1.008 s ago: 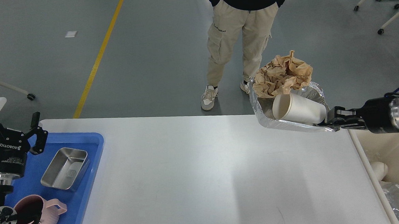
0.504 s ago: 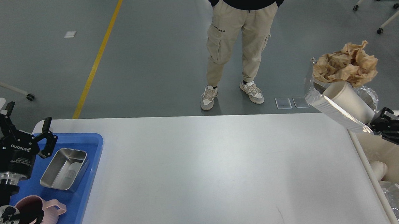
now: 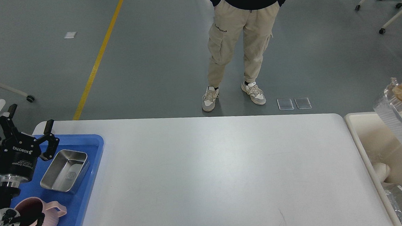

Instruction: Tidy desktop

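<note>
Foil tray (image 3: 396, 123) of rubbish: tilted above beige bin (image 3: 362, 132), right of worktop (image 3: 207, 174); right hand unseen; left hand (image 3: 18, 131) open, empty, far opposite.

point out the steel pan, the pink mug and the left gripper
steel pan (image 3: 65, 171): head view, on its inner floor
pink mug (image 3: 44, 211): head view, on its outer wall beside the handle
left gripper (image 3: 18, 126): head view, midway between its spread fingertips
</note>
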Robot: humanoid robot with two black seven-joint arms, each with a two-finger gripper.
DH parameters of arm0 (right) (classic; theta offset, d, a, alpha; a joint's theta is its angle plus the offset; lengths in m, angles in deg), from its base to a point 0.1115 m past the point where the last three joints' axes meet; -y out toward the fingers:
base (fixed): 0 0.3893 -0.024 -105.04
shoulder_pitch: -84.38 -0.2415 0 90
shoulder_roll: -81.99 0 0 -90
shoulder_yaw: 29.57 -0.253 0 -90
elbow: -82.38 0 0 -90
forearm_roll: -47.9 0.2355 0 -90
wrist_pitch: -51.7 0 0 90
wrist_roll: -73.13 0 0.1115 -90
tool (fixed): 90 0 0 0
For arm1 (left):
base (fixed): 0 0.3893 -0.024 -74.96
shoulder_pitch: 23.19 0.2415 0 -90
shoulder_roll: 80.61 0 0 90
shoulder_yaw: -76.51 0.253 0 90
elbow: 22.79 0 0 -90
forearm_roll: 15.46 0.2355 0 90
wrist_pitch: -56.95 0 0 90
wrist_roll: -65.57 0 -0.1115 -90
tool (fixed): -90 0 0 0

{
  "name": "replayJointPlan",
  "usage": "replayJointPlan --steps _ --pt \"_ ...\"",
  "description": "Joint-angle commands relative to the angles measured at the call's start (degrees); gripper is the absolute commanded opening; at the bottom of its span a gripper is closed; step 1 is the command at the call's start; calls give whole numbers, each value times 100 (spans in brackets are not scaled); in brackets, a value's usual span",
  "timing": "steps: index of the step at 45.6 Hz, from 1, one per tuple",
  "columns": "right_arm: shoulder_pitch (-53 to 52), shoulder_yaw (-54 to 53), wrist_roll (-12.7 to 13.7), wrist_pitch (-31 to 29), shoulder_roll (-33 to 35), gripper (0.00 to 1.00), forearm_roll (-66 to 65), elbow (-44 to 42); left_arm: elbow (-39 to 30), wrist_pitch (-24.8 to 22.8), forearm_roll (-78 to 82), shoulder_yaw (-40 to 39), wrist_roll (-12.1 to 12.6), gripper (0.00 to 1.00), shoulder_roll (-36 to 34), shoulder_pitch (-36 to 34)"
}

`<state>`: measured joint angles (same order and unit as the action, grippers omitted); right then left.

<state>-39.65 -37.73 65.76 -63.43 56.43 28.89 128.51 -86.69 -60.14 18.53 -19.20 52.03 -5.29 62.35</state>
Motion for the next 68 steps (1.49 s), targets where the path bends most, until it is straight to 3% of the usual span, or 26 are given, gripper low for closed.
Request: replayJointPlan --steps 1,20,21,23,24,27,30,68 --pt "344 -10 -1 17 -168 0 258 -323 0 -15 2 0 0 97 -9 15" --pt "661 -54 -45 61 -493 0 408 -684 0 -68 20 70 -9 97 -53 41" --pt "661 -54 -45 61 -511 7 408 -692 0 -68 20 79 -9 97 -53 33" --pt "661 -80 -45 79 -537 49 408 -754 0 -68 20 79 -17 97 -53 33" --pt "661 -89 -45 96 -564 63 408 -806 0 -68 20 87 -9 97 -53 33" --pt "661 -107 -45 96 -625 73 408 -895 0 -68 20 122 -17 97 -53 15" --pt "661 -124 -45 131 -652 98 408 -939 0 -59 29 123 -17 97 -53 -3" --pt "573 -177 -45 131 -845 100 636 -1562 9 -68 38 202 -26 97 -62 24"
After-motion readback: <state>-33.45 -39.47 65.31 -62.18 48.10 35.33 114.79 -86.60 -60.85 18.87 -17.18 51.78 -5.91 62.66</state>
